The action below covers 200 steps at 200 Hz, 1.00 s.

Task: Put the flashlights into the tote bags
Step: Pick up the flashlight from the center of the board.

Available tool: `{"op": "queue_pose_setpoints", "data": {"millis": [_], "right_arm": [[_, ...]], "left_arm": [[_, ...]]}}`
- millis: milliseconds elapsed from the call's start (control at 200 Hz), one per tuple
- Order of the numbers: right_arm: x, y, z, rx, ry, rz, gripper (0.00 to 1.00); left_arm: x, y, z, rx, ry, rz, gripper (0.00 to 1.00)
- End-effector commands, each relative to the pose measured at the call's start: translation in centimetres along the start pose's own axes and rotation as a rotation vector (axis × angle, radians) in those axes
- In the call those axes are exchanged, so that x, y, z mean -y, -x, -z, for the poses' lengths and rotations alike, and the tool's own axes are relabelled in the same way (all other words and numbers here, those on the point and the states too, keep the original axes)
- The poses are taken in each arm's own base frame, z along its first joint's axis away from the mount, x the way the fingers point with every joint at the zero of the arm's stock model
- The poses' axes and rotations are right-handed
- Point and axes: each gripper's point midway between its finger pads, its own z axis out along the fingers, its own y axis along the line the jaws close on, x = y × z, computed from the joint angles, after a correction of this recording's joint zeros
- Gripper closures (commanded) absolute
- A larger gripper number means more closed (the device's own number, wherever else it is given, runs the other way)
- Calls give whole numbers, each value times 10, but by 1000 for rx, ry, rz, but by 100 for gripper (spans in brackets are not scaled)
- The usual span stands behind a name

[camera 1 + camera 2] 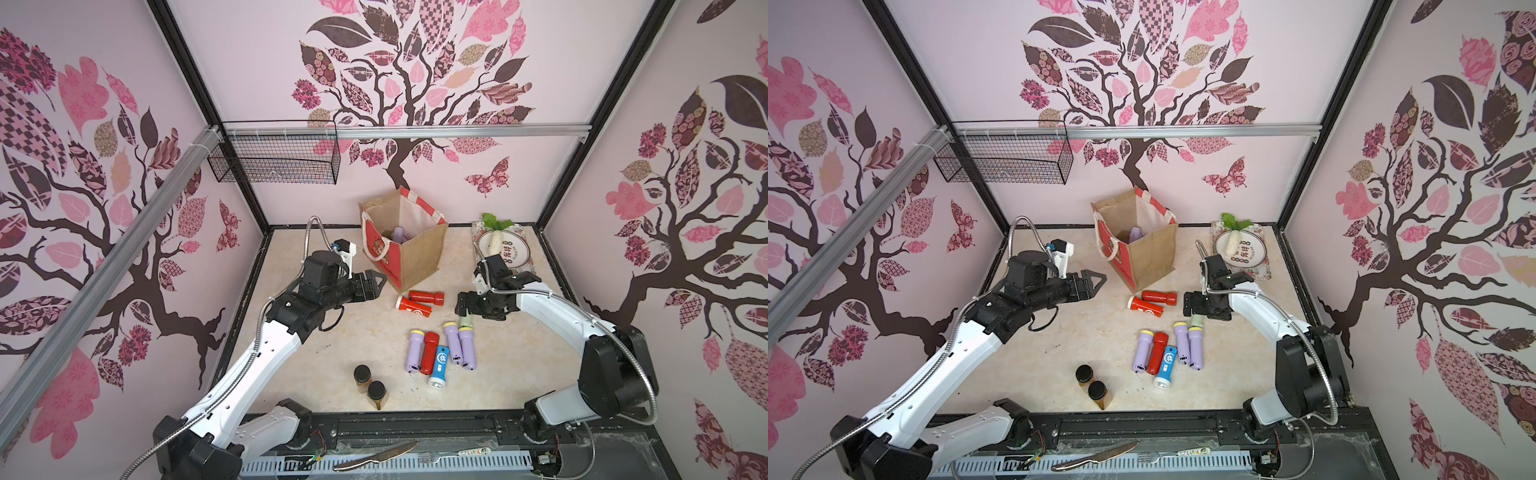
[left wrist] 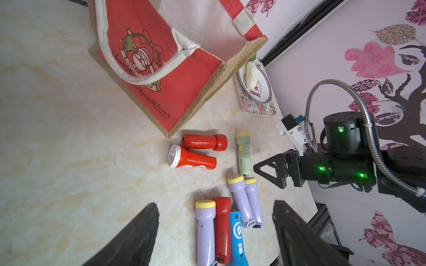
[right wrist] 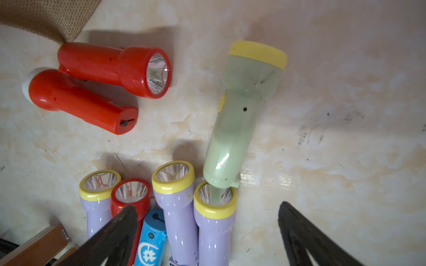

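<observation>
jute-tan tote bag point(image 1: 419, 253) stands upright near the back edge of the bench point(image 1: 332, 357), with a lilac flashlight point(image 1: 398, 235) showing inside. your left gripper point(image 1: 377, 284) hangs beside the bag's red front, jaws spread and empty. your right gripper point(image 1: 460, 305) sits low over the pale green flashlight point(image 3: 237, 119), jaws wide with nothing between them. two red flashlights point(image 1: 419, 303) lie at the bag's foot. a row of five flashlights point(image 1: 440, 353) lies nearer the front edge.

1. A robot lab booth: printed tree-pattern wall panels point(image 1: 540, 174) in black framing point(image 1: 188, 62) box in a marble-look table point(image 1: 332, 353).
2. Left arm point(image 1: 249, 365) and right arm point(image 1: 552, 311) mount at its front edge.
</observation>
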Motion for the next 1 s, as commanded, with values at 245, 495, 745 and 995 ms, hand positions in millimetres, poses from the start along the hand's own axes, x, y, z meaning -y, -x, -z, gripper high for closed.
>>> {"op": "queue_pose_setpoints", "data": {"millis": [245,495,745,995], "right_arm": [[10,25,-37,-24,-33,-19,7],[20,24,-58,-44,-64,-14,14],[28,21,-72,-64,-100,-2,18],[35,20,-79,-73,-123,0,28]], "left_arm": [[-11,-17,3,-14,23,15,2],[-14,-21,1,-22,23,24,2],[-16,-24,-1,-32,32,23,2],[-17,-25,-4,-39,29,26,2]]}}
